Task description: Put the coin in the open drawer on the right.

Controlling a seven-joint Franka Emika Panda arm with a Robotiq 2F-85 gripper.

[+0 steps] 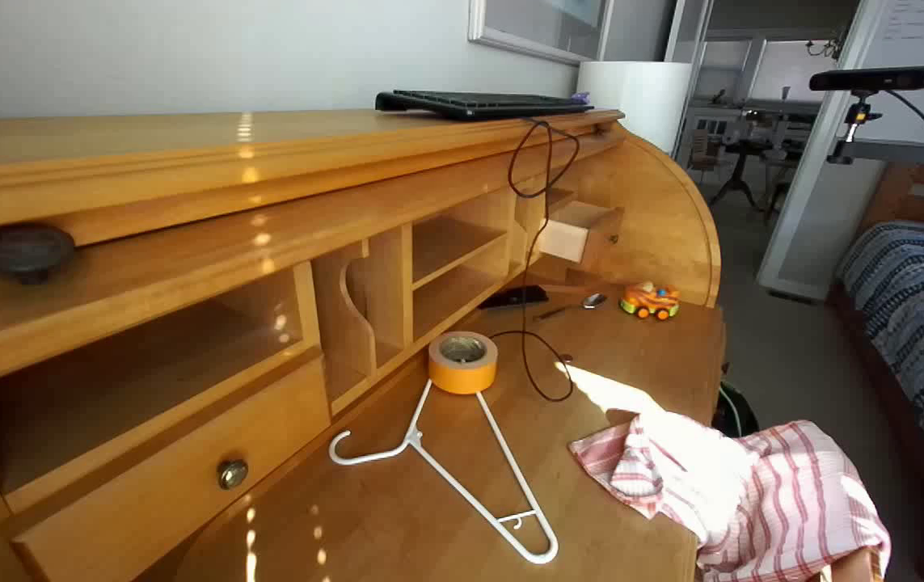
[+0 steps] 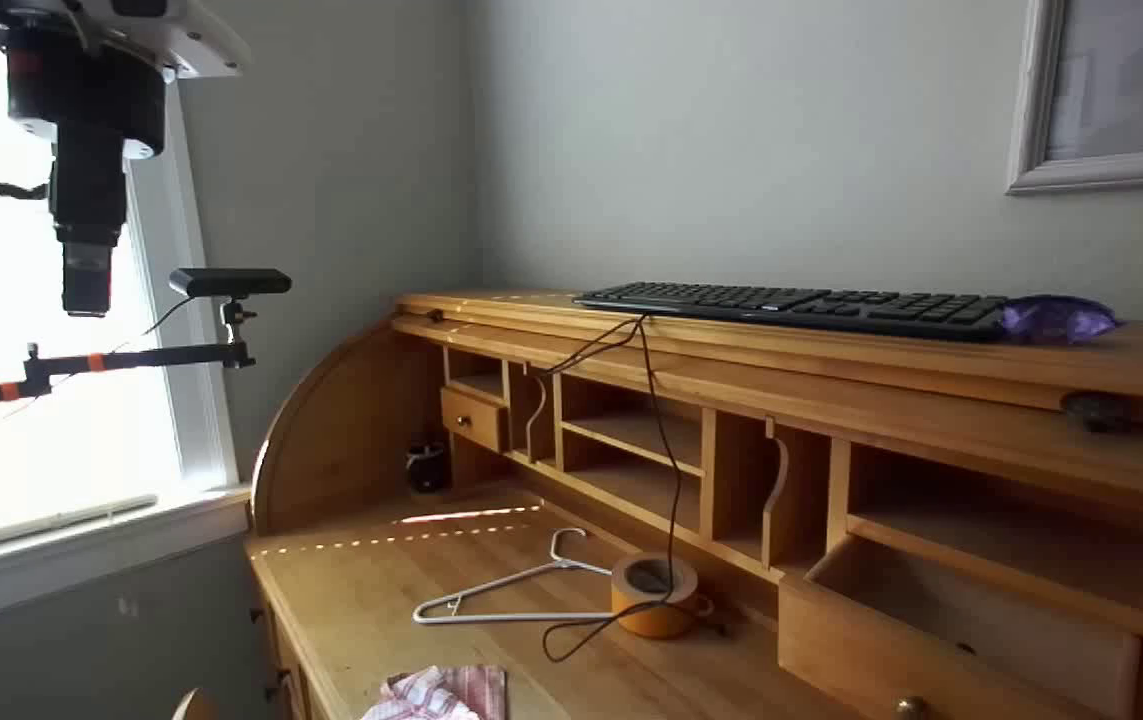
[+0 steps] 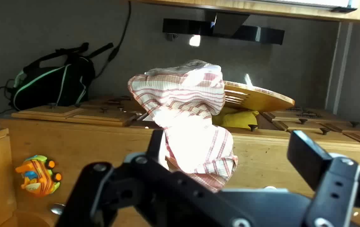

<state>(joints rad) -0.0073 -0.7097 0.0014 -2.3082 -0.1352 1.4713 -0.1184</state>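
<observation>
The small open drawer (image 1: 567, 239) is pulled out of the desk's right end. It also shows in an exterior view with its honey-coloured front (image 2: 861, 640) and pale inside. A small brown disc (image 1: 565, 358), probably the coin, lies on the desktop beside the black cable. In the wrist view I cannot tell the coin for certain. A small dark spot inside the drawer in an exterior view is too small to identify. My gripper (image 3: 228, 148) is open, with nothing between the fingers. It hangs high in an exterior view (image 2: 87, 295), seen edge-on.
A striped cloth (image 1: 793, 485) drapes over the desk's front edge. A tape roll (image 1: 463, 376) lies on a white hanger (image 1: 453, 485). A toy car (image 1: 650, 301) and spoon (image 1: 593, 301) lie near the drawer. A cable (image 1: 528, 323) hangs from the keyboard (image 1: 478, 103) on top.
</observation>
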